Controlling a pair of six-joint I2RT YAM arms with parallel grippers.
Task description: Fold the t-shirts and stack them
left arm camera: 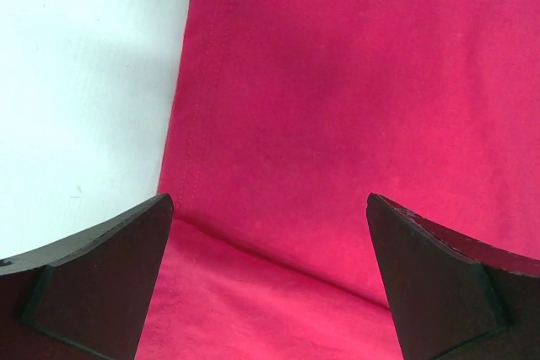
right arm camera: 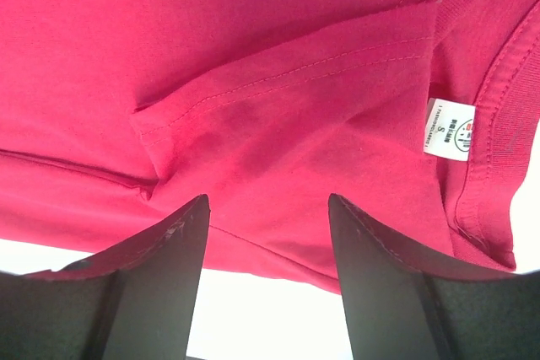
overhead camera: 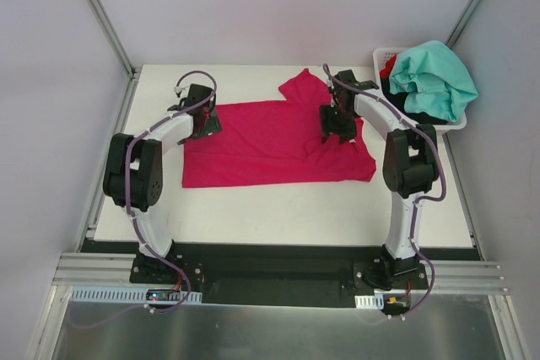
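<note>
A large magenta-pink t-shirt point(overhead camera: 270, 145) lies spread on the white table point(overhead camera: 278, 208), one sleeve pointing to the far side. My left gripper point(overhead camera: 205, 120) hovers over its left edge, jaws wide open, nothing between them. In the left wrist view the left gripper point(left arm camera: 270, 200) frames a folded layer of the pink t-shirt point(left arm camera: 337, 107) beside bare table. My right gripper point(overhead camera: 337, 128) is over the shirt's right part near the collar. The right gripper point(right arm camera: 268, 198) stands open above the pink t-shirt point(right arm camera: 278, 132), with the white label point(right arm camera: 451, 128) to the right.
A white basket point(overhead camera: 447, 126) sits at the far right corner of the table. A teal-mint t-shirt point(overhead camera: 434, 73) is heaped on top of it, with black cloth point(overhead camera: 422, 114) and a bit of red cloth point(overhead camera: 388, 65) under it. Grey walls close in the table.
</note>
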